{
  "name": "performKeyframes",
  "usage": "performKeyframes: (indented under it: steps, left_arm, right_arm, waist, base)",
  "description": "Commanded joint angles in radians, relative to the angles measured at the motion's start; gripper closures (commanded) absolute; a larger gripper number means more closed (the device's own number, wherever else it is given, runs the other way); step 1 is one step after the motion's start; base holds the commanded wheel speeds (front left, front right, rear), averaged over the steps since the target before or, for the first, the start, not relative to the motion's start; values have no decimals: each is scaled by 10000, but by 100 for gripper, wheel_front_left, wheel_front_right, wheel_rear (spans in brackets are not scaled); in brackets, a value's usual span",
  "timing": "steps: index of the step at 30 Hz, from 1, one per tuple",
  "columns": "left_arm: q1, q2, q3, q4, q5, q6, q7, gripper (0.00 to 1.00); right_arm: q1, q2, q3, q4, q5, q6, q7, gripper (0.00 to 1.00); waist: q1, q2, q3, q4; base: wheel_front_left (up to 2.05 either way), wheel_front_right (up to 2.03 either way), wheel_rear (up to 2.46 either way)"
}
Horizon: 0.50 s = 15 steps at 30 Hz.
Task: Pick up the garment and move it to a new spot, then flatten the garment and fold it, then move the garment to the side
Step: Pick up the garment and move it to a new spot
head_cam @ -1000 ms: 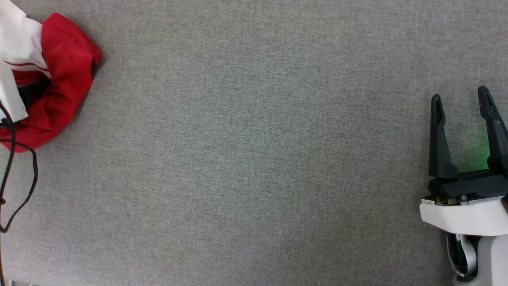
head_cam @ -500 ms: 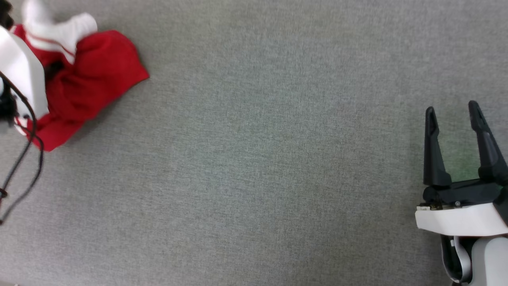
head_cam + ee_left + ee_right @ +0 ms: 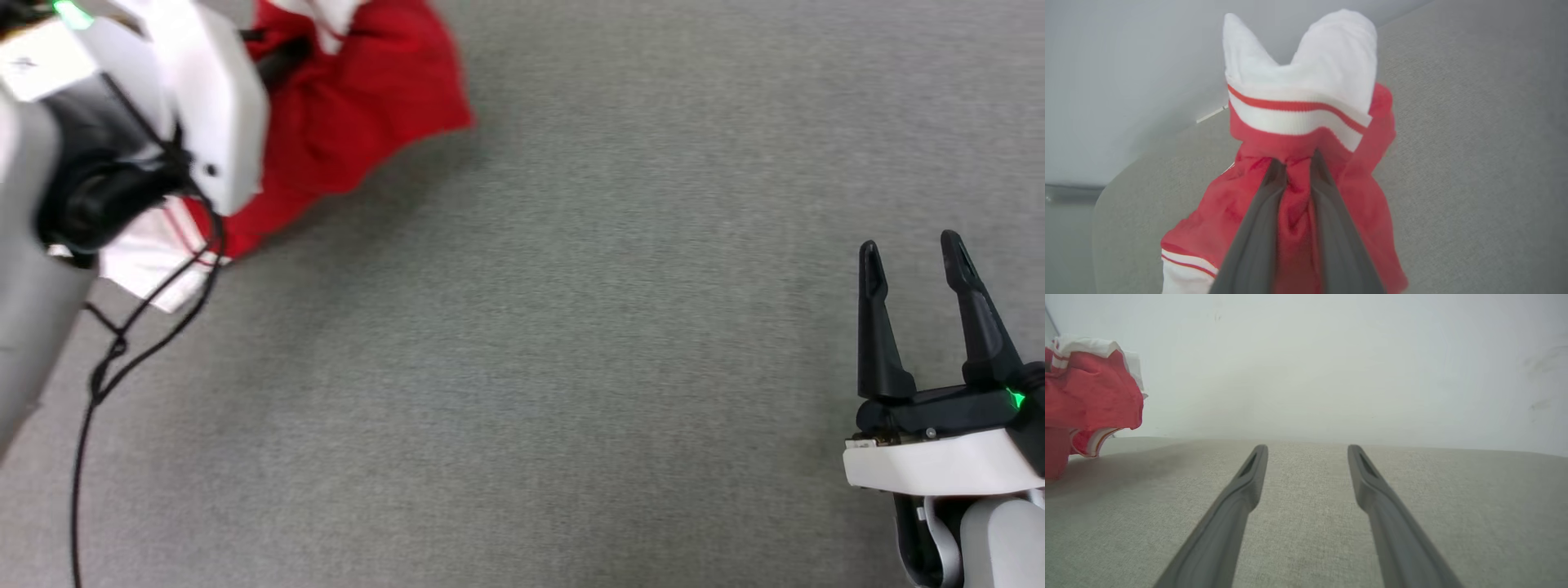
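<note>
1 bunch of red garment (image 3: 1359,196) clamped inside left tool (image 3: 1297,161); right tool (image 3: 909,245) wide, empty, well apart.

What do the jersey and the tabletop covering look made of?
Jersey: soft matte knit fabric, probably synthetic or cotton blend; it bunches in limp folds, and the striped trim looks ribbed. Tabletop covering: grey woven textile or felt, matte; fine heathered weave shows, no glare.

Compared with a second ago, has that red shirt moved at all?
Yes. The garment, pinched in the left gripper, has travelled rightward across the grey surface, nearer the almost unmoved right gripper.
</note>
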<state>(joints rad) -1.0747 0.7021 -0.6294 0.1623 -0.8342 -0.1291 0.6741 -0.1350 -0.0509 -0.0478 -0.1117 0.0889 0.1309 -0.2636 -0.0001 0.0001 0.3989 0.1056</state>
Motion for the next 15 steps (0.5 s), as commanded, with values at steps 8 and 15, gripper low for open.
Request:
performKeyframes:
  steps: [8, 15]
  left_arm:
    - [-678, -1561, -1826, -223, 283, -1, -399, 100]
    - [-1026, -2937, -4041, 448, 233, -2, -1017, 100]
  right_arm:
    - [-63, 15, -27, 59, 440, -3, -19, 0]
    - [-128, 17, -132, 28, 747, -3, -19, 0]
  waist:
    - [1, -1, -187, -1486]
    - [1, -1, 48, -2304]
  base:
    - [0, 0, 0]
    - [0, 0, 0]
